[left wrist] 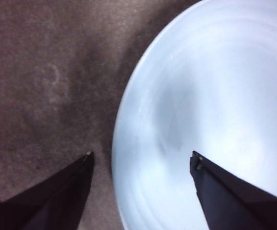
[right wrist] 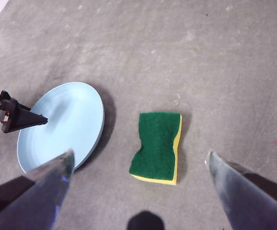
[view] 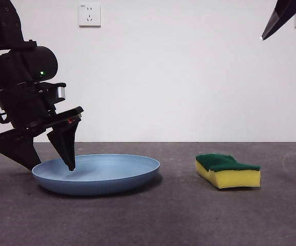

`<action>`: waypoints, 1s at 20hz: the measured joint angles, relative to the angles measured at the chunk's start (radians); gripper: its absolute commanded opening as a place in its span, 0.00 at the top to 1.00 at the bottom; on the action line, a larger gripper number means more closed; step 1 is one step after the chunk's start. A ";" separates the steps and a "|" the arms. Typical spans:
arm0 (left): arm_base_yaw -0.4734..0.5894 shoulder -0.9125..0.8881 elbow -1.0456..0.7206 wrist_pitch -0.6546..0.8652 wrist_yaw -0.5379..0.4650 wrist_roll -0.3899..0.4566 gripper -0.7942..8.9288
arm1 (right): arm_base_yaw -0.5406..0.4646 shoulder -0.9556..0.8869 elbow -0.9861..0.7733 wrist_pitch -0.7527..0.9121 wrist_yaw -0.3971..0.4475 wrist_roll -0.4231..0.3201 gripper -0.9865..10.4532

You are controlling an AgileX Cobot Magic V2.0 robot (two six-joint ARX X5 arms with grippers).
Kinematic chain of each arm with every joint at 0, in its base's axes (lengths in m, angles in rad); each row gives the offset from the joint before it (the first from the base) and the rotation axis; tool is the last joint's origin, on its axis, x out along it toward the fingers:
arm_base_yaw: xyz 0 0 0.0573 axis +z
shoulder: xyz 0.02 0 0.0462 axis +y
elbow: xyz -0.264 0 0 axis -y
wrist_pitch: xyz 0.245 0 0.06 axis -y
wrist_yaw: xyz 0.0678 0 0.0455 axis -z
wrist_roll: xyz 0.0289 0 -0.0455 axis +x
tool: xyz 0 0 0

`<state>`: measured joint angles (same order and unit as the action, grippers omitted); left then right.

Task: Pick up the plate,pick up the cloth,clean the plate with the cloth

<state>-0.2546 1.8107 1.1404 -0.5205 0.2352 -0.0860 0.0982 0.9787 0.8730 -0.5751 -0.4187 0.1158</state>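
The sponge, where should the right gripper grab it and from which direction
Probably from straight above, closing on the narrow waist of the sponge, across its two wavy long sides. It lies flat on the table, green scouring face up, apart from the plate, with the open right gripper hovering high over it.

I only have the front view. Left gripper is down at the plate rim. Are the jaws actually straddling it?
Observer: Yes. In the left wrist view the left gripper is open, one jaw over the plate, the other over bare table outside the rim.
Operator: Right arm? I just see a tip at the top corner.
Observer: The right gripper hangs high and open above the sponge.
Operator: Sponge orientation?
Observer: Green layer faces up, yellow foam showing along one side; it lies apart from the plate on the table.
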 measured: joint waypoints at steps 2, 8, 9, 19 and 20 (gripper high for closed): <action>-0.001 0.004 0.000 0.007 -0.008 0.000 0.92 | 0.000 0.000 0.000 -0.001 0.000 0.000 0.50; -0.003 -0.019 -0.002 0.010 0.014 -0.005 0.93 | 0.000 0.000 0.000 -0.009 -0.001 0.007 0.50; -0.003 -0.051 -0.002 0.011 0.016 -0.004 0.93 | 0.001 0.000 0.000 -0.008 -0.001 0.007 0.50; -0.015 -0.443 -0.002 -0.032 0.002 0.024 0.93 | 0.155 0.288 0.236 -0.124 0.194 -0.106 0.50; -0.016 -0.475 -0.002 -0.039 0.002 0.025 0.93 | 0.185 0.341 0.270 -0.140 0.233 -0.115 0.50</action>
<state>-0.2703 1.3357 1.1385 -0.5598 0.2375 -0.0612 0.2829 1.3201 1.1435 -0.7147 -0.1856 0.0010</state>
